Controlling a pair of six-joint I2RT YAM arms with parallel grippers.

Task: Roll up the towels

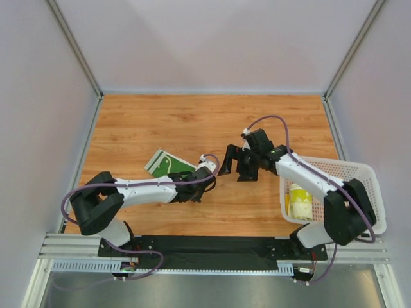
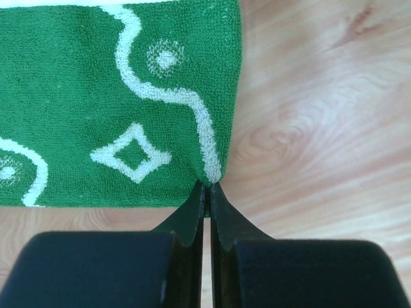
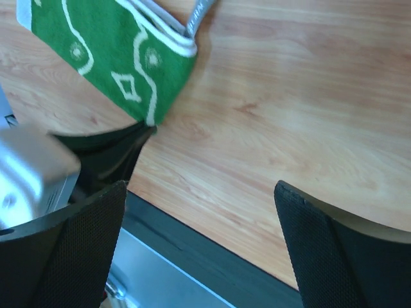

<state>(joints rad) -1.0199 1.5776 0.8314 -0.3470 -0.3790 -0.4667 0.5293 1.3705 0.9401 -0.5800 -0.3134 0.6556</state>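
Fingers of the left gripper [image 2: 207, 187] pinch the green towel [image 2: 96, 96] by a corner, clear only at the wrists; the right gripper [image 3: 199, 189] gapes wide; overhead, the basket [image 1: 359, 168] holds the yellow towel [image 1: 300, 203].

Overhead looks down; both close wrist views share green towel [image 2: 96, 96].

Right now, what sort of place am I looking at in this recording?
Probably a lab robot test cell, not a home. A wood-grain tabletop is boxed in on three sides by plain pale wall panels, and a slotted aluminium mounting rail runs along the near edge.
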